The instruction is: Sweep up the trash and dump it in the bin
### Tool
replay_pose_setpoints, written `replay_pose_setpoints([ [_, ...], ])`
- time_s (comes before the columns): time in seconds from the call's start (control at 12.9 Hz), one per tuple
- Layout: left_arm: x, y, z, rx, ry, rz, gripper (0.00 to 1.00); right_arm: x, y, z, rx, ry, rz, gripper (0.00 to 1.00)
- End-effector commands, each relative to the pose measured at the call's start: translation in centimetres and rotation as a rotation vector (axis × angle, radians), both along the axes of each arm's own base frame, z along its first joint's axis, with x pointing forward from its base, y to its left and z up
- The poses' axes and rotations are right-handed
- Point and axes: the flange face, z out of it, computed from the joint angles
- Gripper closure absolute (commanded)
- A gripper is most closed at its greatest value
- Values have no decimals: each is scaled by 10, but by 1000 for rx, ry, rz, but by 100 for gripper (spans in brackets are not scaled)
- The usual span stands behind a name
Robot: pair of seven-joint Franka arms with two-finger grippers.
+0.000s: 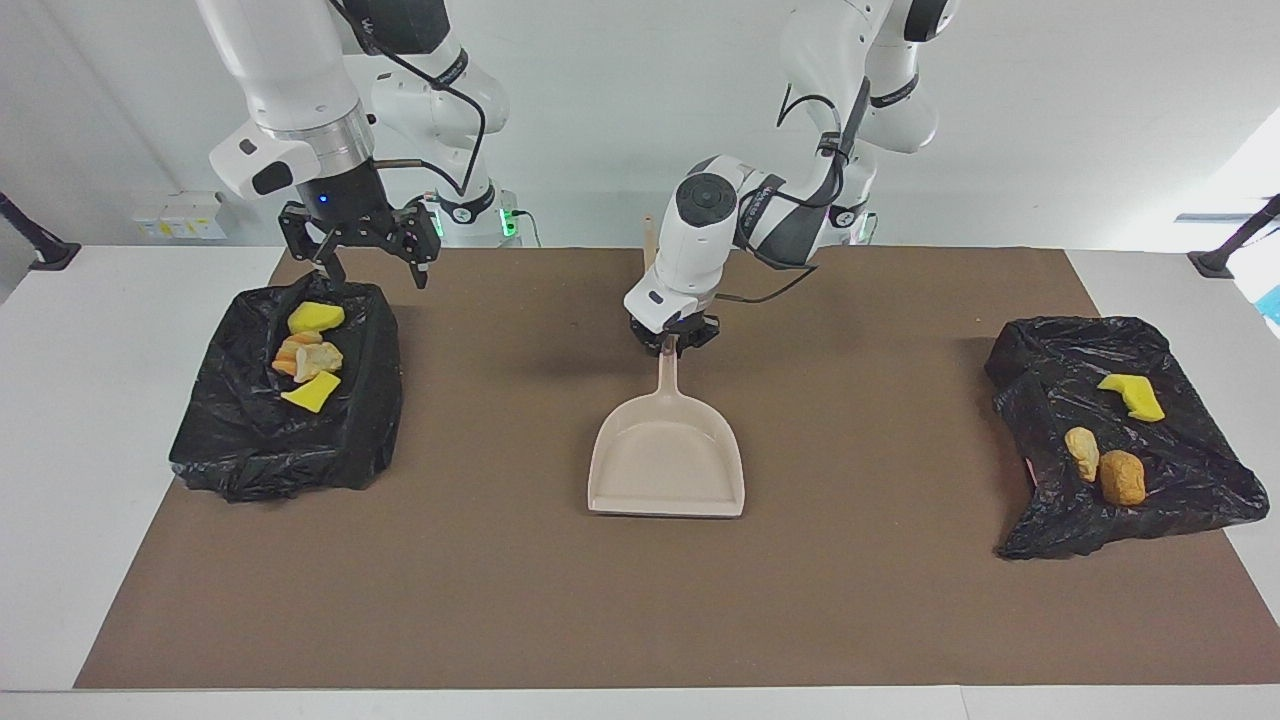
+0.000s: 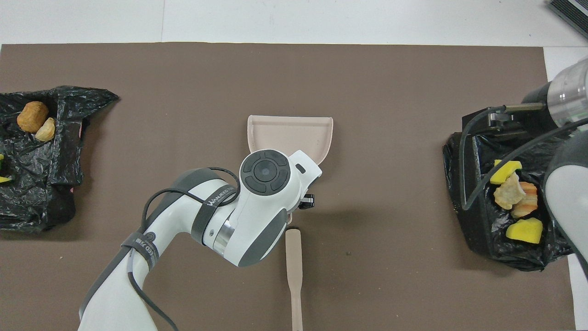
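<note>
The trash (image 1: 310, 358) lay in two lots. Four scraps, two yellow chunks and two bread-like lumps, sat on a black bag (image 1: 285, 395) at my right arm's end of the table (image 1: 80, 420). The other three (image 1: 1112, 440), one yellow and two brown, sat on a second black bag (image 1: 1120, 430) at my left arm's end. Both bags rested on the brown mat (image 1: 640, 600).

Between the bags, mid-mat, the dustpan (image 1: 667, 455) lay flat, its open edge pointing away from me and its handle toward me. My left tool (image 1: 672, 342) was clamped on the handle's end. Nothing was in the pan.

The brush (image 2: 294, 271) lay on the mat nearer to me than the dustpan, just beside the handle's end, with its bristle end toward the pan.

My right tool (image 1: 365, 268) hung wide apart and held nothing, over the edge of the first bag farthest from me, above the scraps.
</note>
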Motion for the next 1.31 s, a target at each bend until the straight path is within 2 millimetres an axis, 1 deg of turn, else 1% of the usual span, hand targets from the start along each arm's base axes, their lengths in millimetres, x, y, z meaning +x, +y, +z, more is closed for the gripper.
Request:
replay_pose_setpoints([
  [0.0, 3, 6, 0, -10, -9, 42, 0, 2, -2, 3, 8, 2, 16, 0],
  [0.08, 5, 10, 4, -9, -9, 45, 0, 1, -2, 3, 5, 3, 16, 0],
  [0.15, 12, 21, 10, -4, -5, 55, 0, 0, -2, 3, 4, 6, 16, 0],
  [0.31, 39, 60, 21, -3, -4, 124, 0, -4, 0, 2, 1, 18, 14, 0],
  [0.46, 63, 91, 25, -12, -14, 191, 0, -20, 6, -1, -12, 35, 6, 0],
  [0.54, 77, 110, 26, -19, -24, 247, 0, -23, 3, -3, -15, 42, -7, 0],
  [0.62, 85, 122, 30, -21, -34, 254, 0, -29, 5, 0, -19, 48, -3, 0],
  [0.7, 95, 137, 34, -25, -44, 282, 0, -30, 4, -1, -20, 51, -6, 0],
  [0.77, 111, 157, 48, -40, -70, 340, 0, -29, 0, -1, -20, 51, -15, 0],
  [0.85, 127, 173, 68, -60, -108, 365, 0, -29, -7, -1, -19, 53, -27, 0],
  [0.93, 136, 187, 82, -64, -131, 371, 0, -29, -8, 0, -19, 50, -29, 0],
  [1.0, 144, 207, 94, -65, -151, 391, 0, -29, -4, 0, -19, 50, -24, 0],
  [1.08, 149, 225, 101, -62, -160, 399, 0, -29, -3, 0, -19, 51, -22, 0],
  [1.16, 154, 241, 106, -54, -160, 375, 0, -29, -2, -1, -20, 53, -21, 0],
  [1.24, 157, 253, 116, -50, -157, 325, 0, -31, -2, -1, -20, 57, -23, 0],
])
